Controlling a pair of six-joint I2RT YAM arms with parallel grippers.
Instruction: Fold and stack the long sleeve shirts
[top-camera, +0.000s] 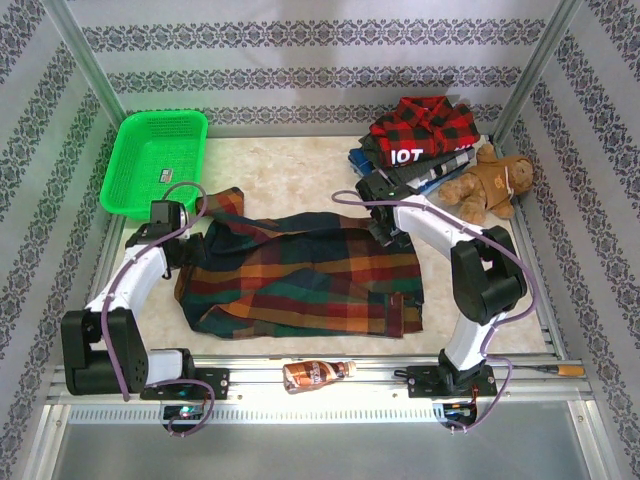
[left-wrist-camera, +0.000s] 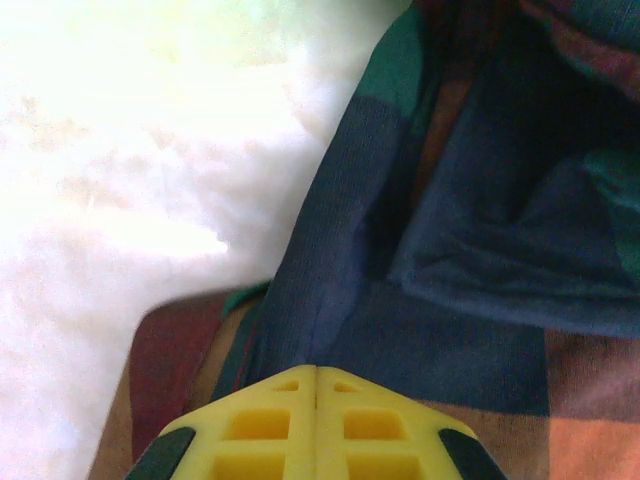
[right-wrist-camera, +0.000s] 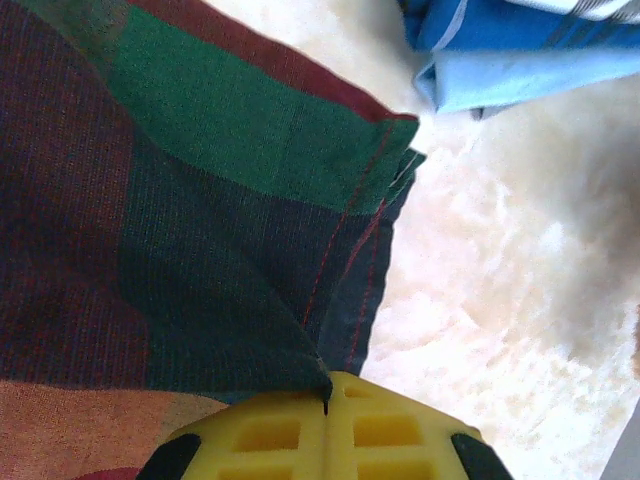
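**Item 1, left claw**: yellow fingertips pressed together, holding nothing, above the large orange, green, navy and red plaid shirt; the cloth runs ahead of the tips and to their right, with pale tabletop to their left

**Item 2, right claw**: tips pressed together, nipping a stitched, hemmed corner of the same plaid shirt; cloth lies ahead and to the left, the cream marbled tabletop to the right, and light blue folded cloth further ahead on the right

**Item 3, pile of folded shirts**: red-black check on top, with white letters on it, grey and blue lower down; the pile sits beyond the right claw, touching the brown plush teddy bear

**Item 4, sundries:** green plastic basket beyond the left claw; brown bottle behind both claws, on the near rail

**Status, by judgement:** several shirts look folded and stacked; the plaid shirt lies spread between the claws, gripped at its far edge, so its fold looks barely started; folding it and placing it on the pile remain
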